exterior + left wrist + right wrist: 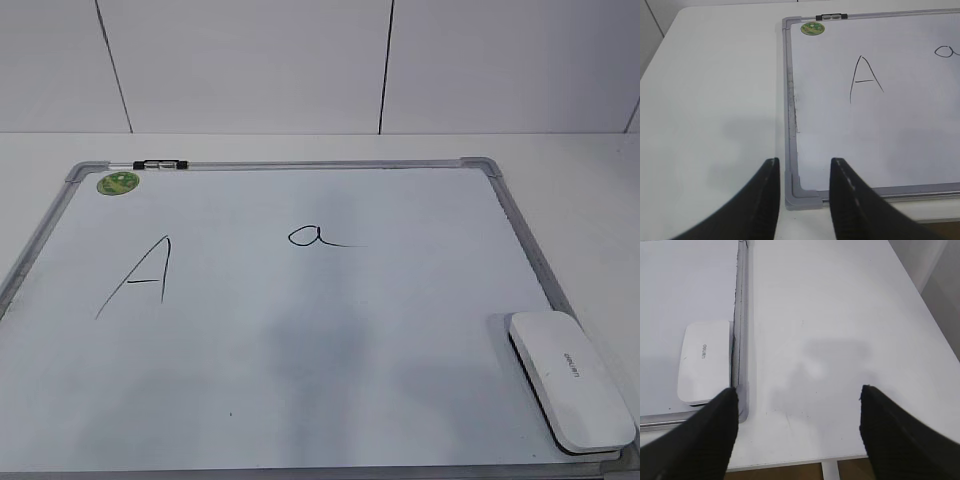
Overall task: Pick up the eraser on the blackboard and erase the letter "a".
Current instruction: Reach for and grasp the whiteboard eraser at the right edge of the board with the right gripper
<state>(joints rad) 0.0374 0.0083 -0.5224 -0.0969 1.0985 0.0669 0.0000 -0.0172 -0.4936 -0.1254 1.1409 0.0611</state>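
The blackboard [300,340] is a white board with a grey frame, lying flat on the table. The white eraser [570,378] lies on its near right corner; it also shows in the right wrist view [705,362]. The small cursive letter "a" [312,237] sits at the upper middle; part of it shows in the left wrist view [946,51]. My left gripper [802,165] is open and empty above the board's near left corner. My right gripper [797,395] is wide open and empty over bare table, right of the eraser. Neither gripper shows in the exterior view.
A larger capital "A" [140,275] is drawn on the board's left half, also in the left wrist view [865,77]. A round green sticker [118,183] and a black clip [160,163] sit at the far left corner. The table's front edge [805,460] is just below my right gripper.
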